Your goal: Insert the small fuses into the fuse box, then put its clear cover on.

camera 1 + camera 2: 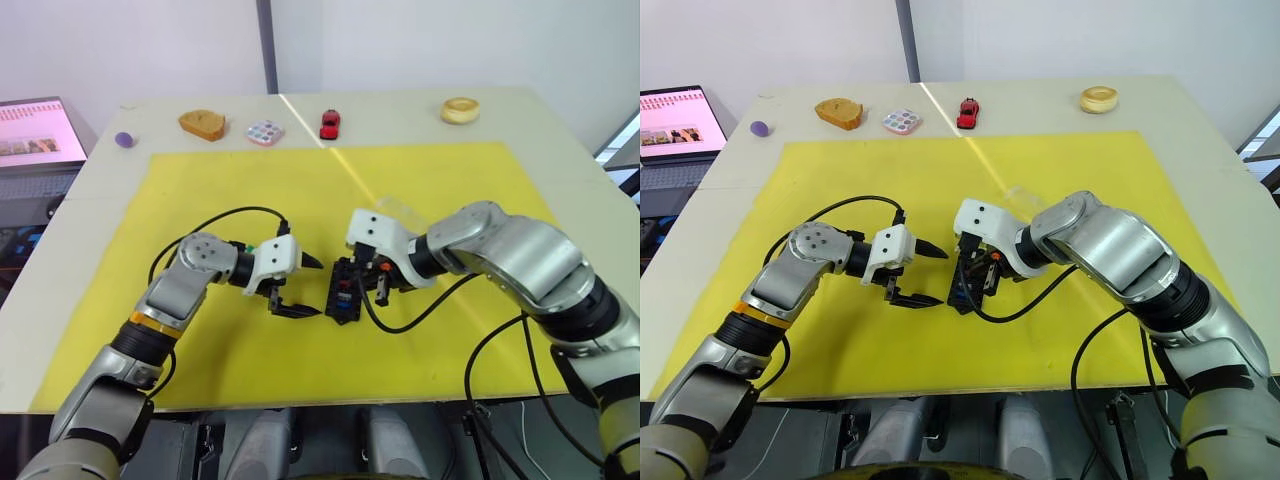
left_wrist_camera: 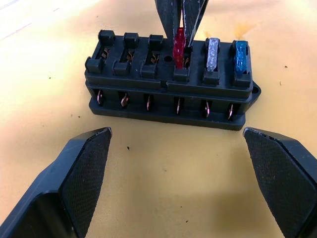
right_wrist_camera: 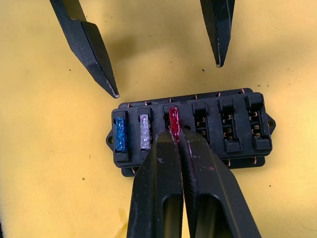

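Pressing the red flat plastic fuse [image 3: 173, 119] into the third slot of the small black rectangular fuse box [image 3: 233, 134], which lies on the yellow mat [image 1: 200, 200] between the two arms. Right gripper [image 3: 174, 138] pinched narrow on that red fuse from above; left gripper [image 1: 302, 288] spread wide just beside the box, touching nothing.

To do it well: keep the fuse upright and square to the slot, push straight down with no twist, and let go only once its top sits level with the neighbours. Bring the open left fingers against the box wall to steady it if it starts to slide or tip.

Counted: one fuse box with six slots in a line. Three fuses: blue plastic fuse [image 3: 119, 133] and grey plastic fuse [image 3: 144, 131] seated, red one in hand. Three slots empty. Possibly one clear plastic cover [image 1: 1020, 197] on the mat behind the right wrist, too faint to be sure.
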`<state>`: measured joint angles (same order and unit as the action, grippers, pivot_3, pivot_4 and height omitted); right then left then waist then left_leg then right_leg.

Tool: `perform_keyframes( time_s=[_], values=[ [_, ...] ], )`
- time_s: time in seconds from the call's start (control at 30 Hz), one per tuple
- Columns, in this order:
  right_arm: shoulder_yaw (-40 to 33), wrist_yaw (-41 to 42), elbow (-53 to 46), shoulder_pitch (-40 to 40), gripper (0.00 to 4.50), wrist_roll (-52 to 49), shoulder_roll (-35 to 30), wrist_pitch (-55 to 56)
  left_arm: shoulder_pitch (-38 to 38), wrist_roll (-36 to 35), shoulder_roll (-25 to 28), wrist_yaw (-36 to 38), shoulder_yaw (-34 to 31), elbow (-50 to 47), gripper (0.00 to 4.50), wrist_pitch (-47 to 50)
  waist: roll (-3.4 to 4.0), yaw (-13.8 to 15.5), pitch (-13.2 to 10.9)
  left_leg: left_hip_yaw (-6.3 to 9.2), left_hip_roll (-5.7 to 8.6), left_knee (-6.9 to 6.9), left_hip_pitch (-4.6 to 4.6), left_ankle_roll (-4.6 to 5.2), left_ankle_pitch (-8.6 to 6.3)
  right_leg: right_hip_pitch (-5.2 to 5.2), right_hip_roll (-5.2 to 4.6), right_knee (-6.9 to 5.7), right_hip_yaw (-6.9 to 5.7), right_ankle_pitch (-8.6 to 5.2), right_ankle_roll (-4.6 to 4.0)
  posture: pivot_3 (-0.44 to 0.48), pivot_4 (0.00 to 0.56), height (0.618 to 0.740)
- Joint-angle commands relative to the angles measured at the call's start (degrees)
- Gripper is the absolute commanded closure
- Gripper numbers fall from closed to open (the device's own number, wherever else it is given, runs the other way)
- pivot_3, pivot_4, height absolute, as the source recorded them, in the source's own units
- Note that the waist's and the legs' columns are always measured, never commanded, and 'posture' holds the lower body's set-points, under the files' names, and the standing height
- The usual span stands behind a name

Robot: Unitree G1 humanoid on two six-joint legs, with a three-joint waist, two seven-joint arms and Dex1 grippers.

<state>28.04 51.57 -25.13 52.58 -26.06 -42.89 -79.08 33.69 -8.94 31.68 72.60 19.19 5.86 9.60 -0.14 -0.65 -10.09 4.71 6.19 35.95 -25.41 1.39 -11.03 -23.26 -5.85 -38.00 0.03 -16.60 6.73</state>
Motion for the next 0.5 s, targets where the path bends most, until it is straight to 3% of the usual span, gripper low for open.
perform_keyframes(
  time_s=[0.03,0.3,0.5],
  values=[
    [0.7,0.1,-1.7,1.0,4.50,-1.6,0.3,-0.9,0.2,0.0,-0.1,0.1,-0.5,-1.6,0.03,-0.8,0.00,0.0,0.0,0.00,0.00,0.00,0.00,0.00,0.00,0.00,0.00,0.00,0.00,0.00,0.00,0.000,0.150,0.740],
    [-1.1,-0.6,-1.0,2.6,4.50,-3.2,1.8,-3.0,0.3,0.0,-0.3,0.0,-0.3,-1.8,0.03,-0.7,0.00,0.0,0.0,0.00,0.00,-0.01,-0.02,0.00,0.00,-0.02,0.00,0.00,0.00,0.00,0.00,0.000,0.150,0.740],
    [1.7,-1.0,-0.3,2.7,4.50,-1.1,-0.4,0.5,0.2,0.0,-0.4,0.0,-0.3,-2.1,0.03,-0.6,0.00,0.0,0.0,0.00,0.00,0.00,-0.03,0.00,0.00,-0.03,0.00,0.00,0.00,0.00,0.00,0.000,0.150,0.740]
  ],
)
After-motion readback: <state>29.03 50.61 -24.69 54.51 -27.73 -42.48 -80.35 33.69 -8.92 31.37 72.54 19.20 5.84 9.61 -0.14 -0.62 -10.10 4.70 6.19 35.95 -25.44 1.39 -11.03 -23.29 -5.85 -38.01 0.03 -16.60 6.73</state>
